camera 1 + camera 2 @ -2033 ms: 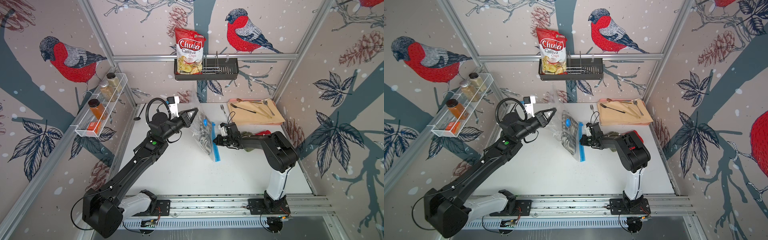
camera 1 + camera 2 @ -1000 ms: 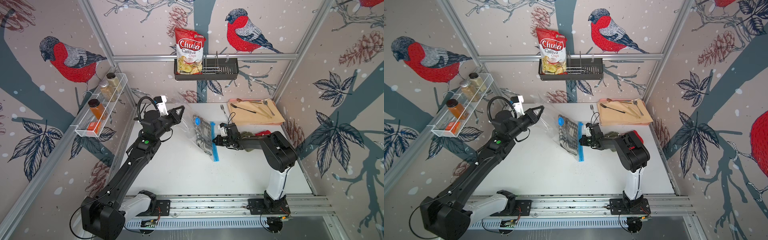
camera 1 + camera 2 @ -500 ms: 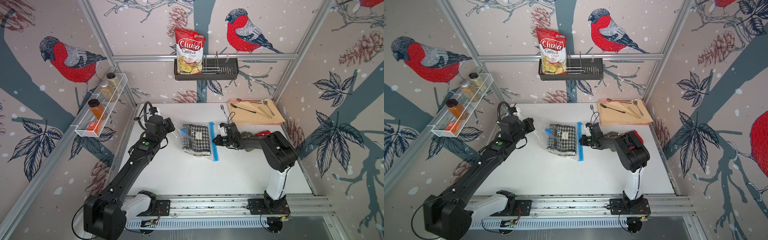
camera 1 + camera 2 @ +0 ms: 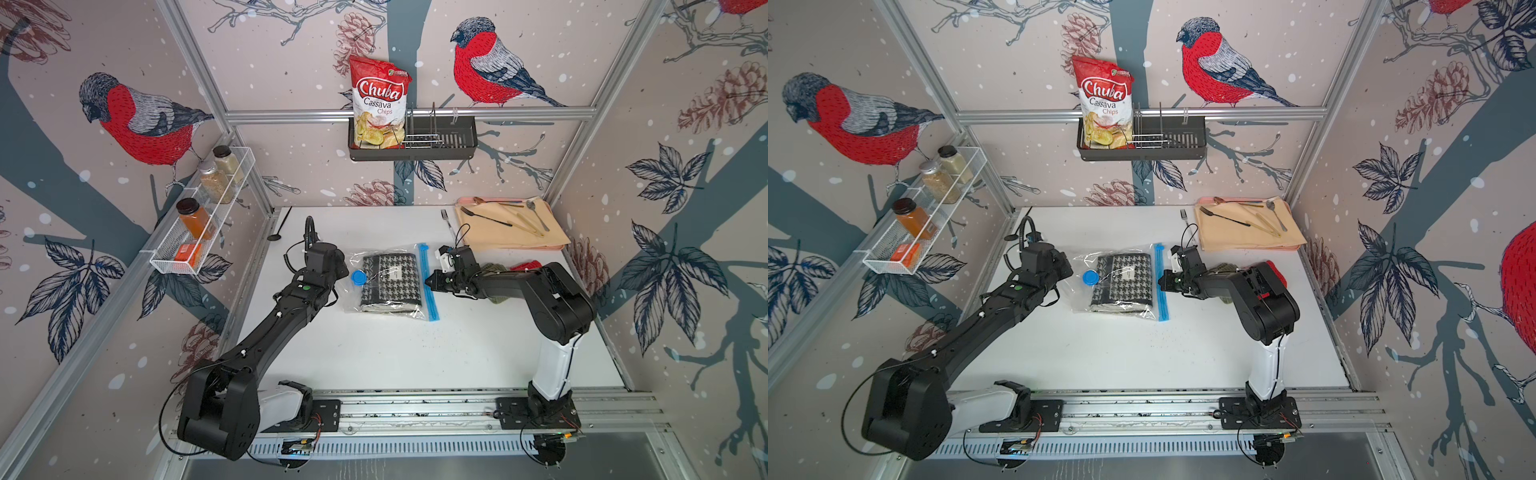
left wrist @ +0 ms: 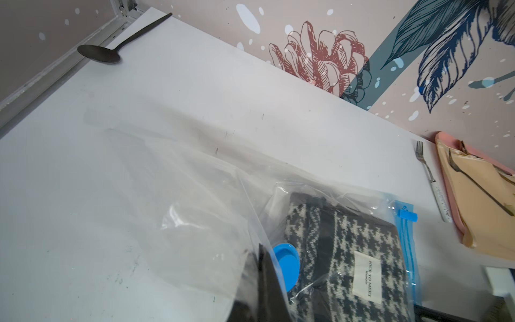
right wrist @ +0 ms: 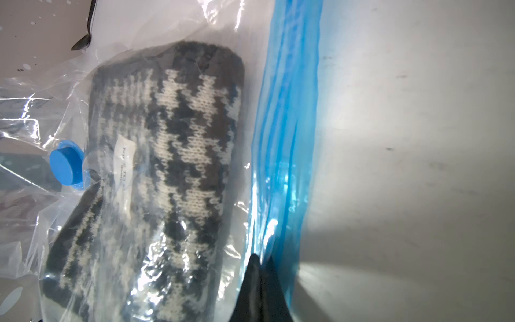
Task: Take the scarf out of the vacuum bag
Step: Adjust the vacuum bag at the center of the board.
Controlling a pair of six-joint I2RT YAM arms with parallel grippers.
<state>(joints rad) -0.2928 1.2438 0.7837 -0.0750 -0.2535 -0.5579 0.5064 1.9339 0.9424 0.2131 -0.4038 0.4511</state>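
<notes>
Clear crinkly plastic vacuum bag [image 4: 356, 259] is now lying flat; left gripper [image 5: 262, 256], right gripper [image 6: 260, 260] clamping its edges; glare blurring black-and-white houndstooth scarf [image 4: 390, 282] inside.

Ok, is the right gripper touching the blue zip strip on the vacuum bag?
Touching. In the right wrist view the right gripper is shut, pinching the vacuum bag at its blue zip strip, with no gap.
</notes>
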